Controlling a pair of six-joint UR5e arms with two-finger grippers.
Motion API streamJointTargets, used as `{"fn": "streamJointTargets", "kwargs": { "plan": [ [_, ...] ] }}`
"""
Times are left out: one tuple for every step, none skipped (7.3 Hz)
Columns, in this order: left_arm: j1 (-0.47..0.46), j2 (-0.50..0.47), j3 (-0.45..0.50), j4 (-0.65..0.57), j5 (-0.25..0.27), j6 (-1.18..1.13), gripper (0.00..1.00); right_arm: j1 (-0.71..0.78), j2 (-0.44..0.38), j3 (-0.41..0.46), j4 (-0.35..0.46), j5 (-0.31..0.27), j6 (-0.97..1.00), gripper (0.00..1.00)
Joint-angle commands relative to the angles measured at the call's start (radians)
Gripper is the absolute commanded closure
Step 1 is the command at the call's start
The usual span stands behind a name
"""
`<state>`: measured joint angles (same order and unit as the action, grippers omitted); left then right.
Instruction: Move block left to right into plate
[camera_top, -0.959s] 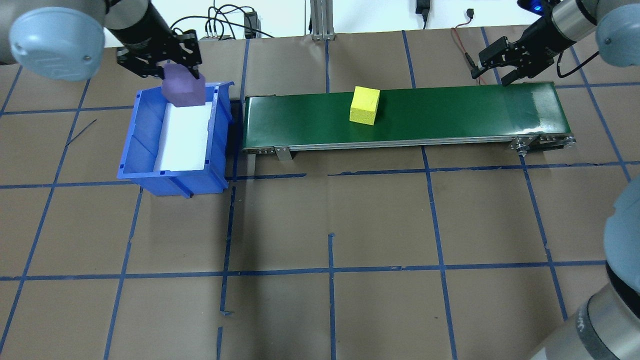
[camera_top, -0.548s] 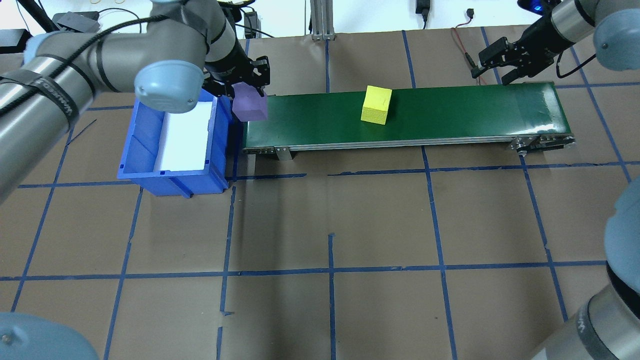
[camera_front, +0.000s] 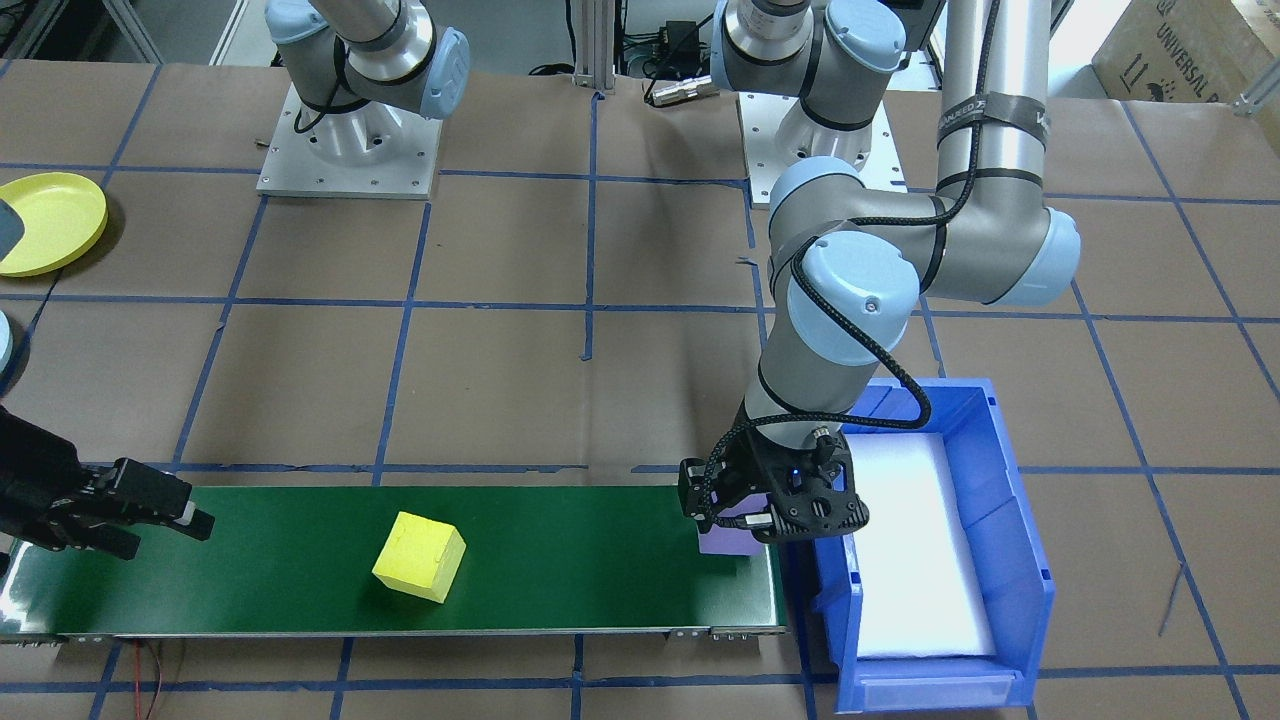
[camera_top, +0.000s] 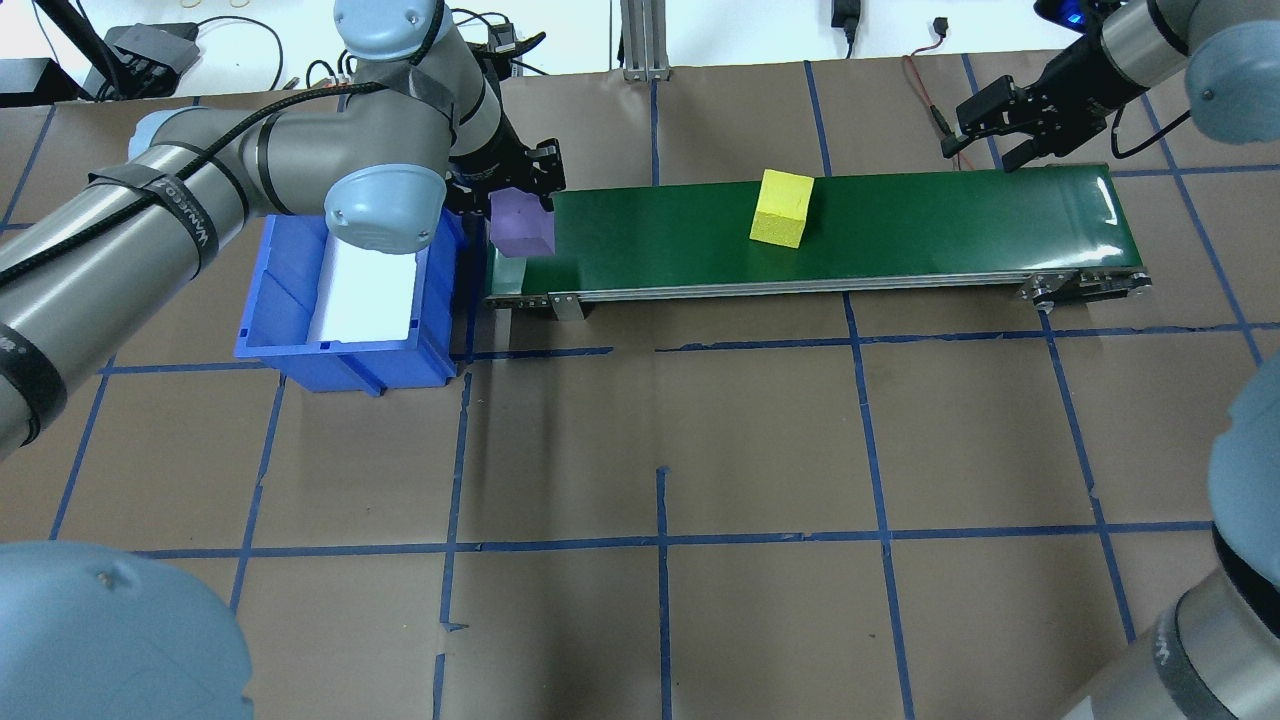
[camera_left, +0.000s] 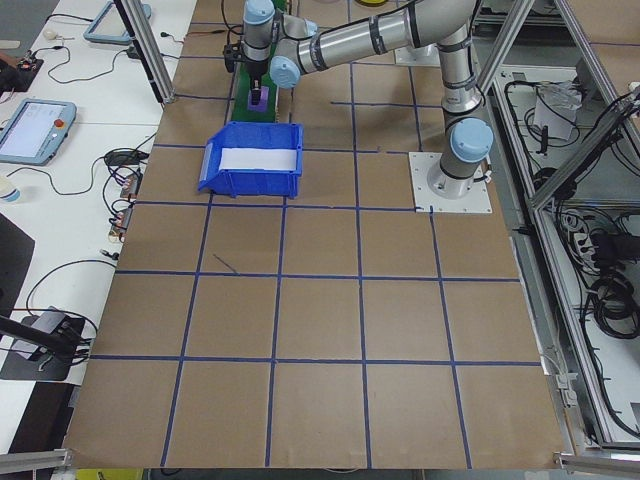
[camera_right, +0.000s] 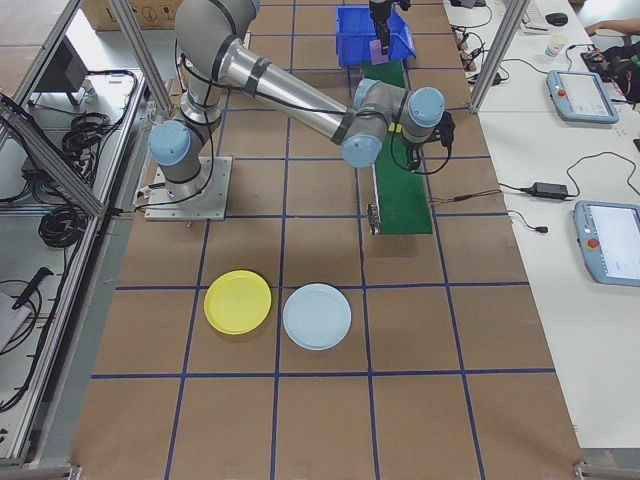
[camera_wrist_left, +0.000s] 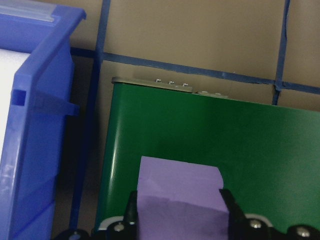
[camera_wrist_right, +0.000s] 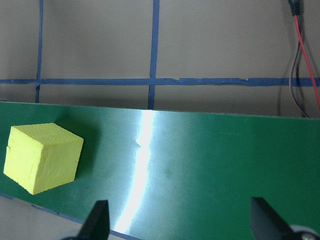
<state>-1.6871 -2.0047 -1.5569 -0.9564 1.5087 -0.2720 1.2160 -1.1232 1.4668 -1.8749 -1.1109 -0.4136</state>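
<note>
In the overhead view, bare brown paper with a blue tape grid fills the near table. Beyond it, at about ten o'clock, sits the blue bin, white-lined, and just beside it the green conveyor belt runs toward two o'clock. At the belt's bin end the left gripper is clamped on a purple block, held low over the belt. Near the belt's middle lies a yellow block. At two o'clock, over the belt's far end, the right gripper hangs with fingers spread, holding nothing. The yellow plate lies well apart from the belt, just beside a pale blue plate.
</note>
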Motion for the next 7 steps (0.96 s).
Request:
{"fn": "streamJointTargets", "kwargs": {
  "plan": [
    [0.009,0.007,0.023,0.002,0.010,0.045,0.00,0.000,-0.001,0.000,0.000,-0.001,0.037,0.00],
    [0.067,0.047,0.034,-0.016,0.007,0.091,0.00,0.000,-0.001,-0.002,0.000,-0.001,0.076,0.00],
    [0.137,0.138,0.031,-0.106,-0.002,0.117,0.00,0.000,-0.001,-0.002,0.000,-0.003,0.116,0.00],
    [0.171,0.234,0.032,-0.243,0.007,0.152,0.00,0.000,0.005,0.009,-0.001,0.002,0.196,0.00],
    [0.206,0.310,0.032,-0.371,0.010,0.158,0.00,0.000,0.020,0.012,-0.001,0.026,0.225,0.00],
    [0.243,0.377,0.034,-0.449,0.010,0.160,0.00,0.000,0.020,0.012,-0.001,0.032,0.236,0.00],
    [0.272,0.438,0.034,-0.523,0.008,0.162,0.00,0.002,0.023,0.012,-0.015,0.034,0.258,0.00]
  ]
}}
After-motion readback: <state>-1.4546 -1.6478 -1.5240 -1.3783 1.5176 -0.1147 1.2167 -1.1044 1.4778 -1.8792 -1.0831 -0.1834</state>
